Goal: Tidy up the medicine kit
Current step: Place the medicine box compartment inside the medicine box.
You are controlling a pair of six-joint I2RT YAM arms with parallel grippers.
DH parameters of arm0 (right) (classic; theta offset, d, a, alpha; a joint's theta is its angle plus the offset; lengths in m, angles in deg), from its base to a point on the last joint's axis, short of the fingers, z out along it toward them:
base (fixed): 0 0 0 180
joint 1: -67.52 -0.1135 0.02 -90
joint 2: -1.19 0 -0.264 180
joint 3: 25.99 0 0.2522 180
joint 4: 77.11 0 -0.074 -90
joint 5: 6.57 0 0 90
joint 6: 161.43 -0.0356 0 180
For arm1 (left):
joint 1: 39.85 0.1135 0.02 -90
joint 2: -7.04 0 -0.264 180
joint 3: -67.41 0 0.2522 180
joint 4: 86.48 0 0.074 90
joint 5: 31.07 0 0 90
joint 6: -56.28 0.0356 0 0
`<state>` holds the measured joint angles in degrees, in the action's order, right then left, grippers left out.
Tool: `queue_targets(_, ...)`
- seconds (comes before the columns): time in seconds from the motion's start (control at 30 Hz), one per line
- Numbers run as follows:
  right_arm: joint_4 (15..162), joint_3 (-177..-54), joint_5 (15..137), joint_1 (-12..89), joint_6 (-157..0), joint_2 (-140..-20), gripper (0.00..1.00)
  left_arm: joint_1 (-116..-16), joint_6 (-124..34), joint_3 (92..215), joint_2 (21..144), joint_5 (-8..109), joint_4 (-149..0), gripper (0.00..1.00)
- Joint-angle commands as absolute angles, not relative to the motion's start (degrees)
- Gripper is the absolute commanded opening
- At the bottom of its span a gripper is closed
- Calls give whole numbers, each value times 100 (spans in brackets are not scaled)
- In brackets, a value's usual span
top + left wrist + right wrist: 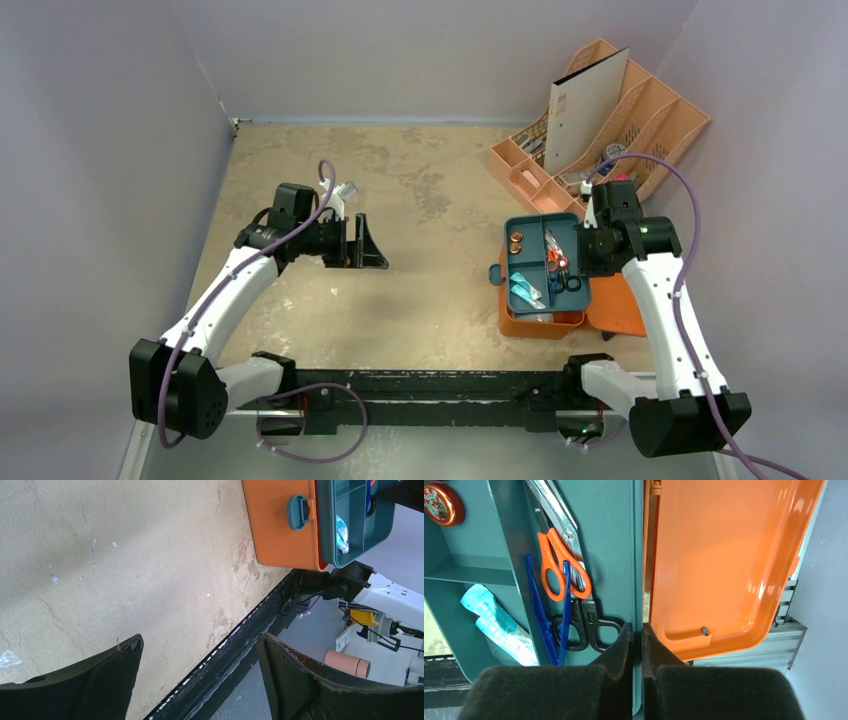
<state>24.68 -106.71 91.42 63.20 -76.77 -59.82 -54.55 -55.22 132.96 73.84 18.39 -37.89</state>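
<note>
Table [400, 190]: carries your medicine kit [540, 325], its lid open. Peach organizer [660, 120]: behind the kit. Teal tray [614, 540]: atop the kit. Your right gripper [638, 632]: over the kit, clenched on the tray's lid-side wall. Your left gripper [200, 640]: well left of the kit, released, empty. Orange scissors [550, 540], blue tweezers [540, 610]: in the tray, above the kit.

The side wall of the tray [614, 530] stands pinched between the jaws of the right gripper [638, 626]. Left of these jaws, in the tray, lie two pairs of scissors [555, 515] and tweezers [540, 611]. Right of them lies the open lid [724, 555] of the medicine kit [535, 325].
</note>
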Motion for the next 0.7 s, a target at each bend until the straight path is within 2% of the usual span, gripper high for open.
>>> queue_targets(0.0, 2387, -10950, 9004, 6352, -7606, -6079, 0, -5444, -5515, 13509, 7426, 1694, -3958, 82)
queue_targets(0.53, 2638, -10743, 9301, 6353, -7456, -6662, 0, -5444, -5660, 13692, 7469, 1821, -3993, 82)
queue_targets(0.67, 2696, -10700, 9342, 6348, -7446, -6679, 5, -5444, -5794, 13716, 7570, 1779, -4159, 81)
